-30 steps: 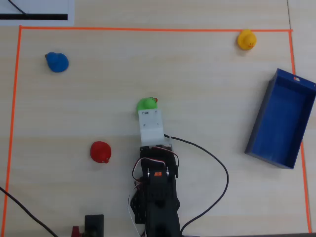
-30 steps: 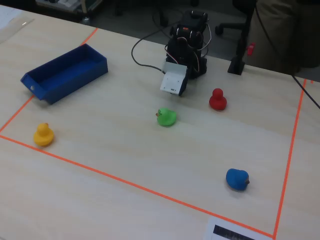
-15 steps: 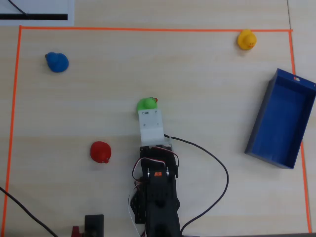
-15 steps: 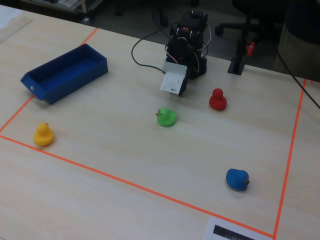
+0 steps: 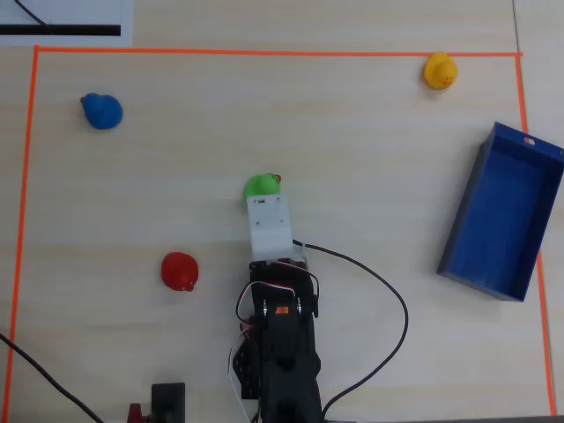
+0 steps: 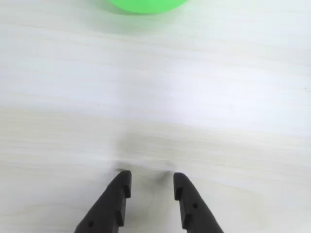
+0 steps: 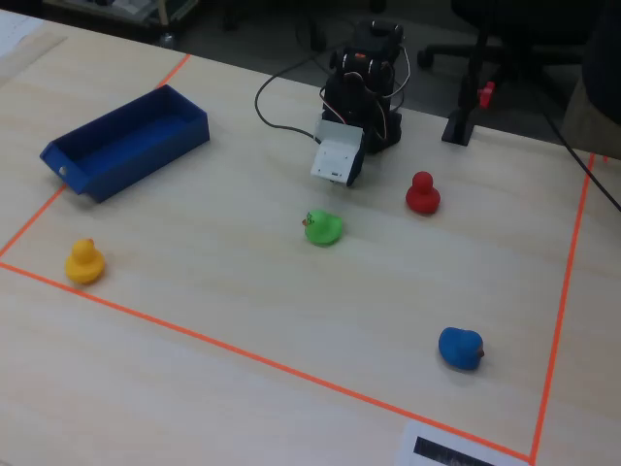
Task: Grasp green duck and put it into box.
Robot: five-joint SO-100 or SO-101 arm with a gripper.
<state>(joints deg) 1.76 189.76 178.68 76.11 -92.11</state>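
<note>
We see the small rounded bright green toy duck (image 6: 146,5) straight ahead of our black two-finger gripper (image 6: 152,182), well apart at the wrist view's top edge. The jaws stand slightly parted and empty, so we must reach forward; the duck rests on the table mid-workspace (image 7: 322,228).

We can read no text anywhere. The white paper sheet (image 5: 62,19) at the edge of the pale wooden counter (image 5: 352,159) bears only a black bar, with no letters we can make out.
</note>
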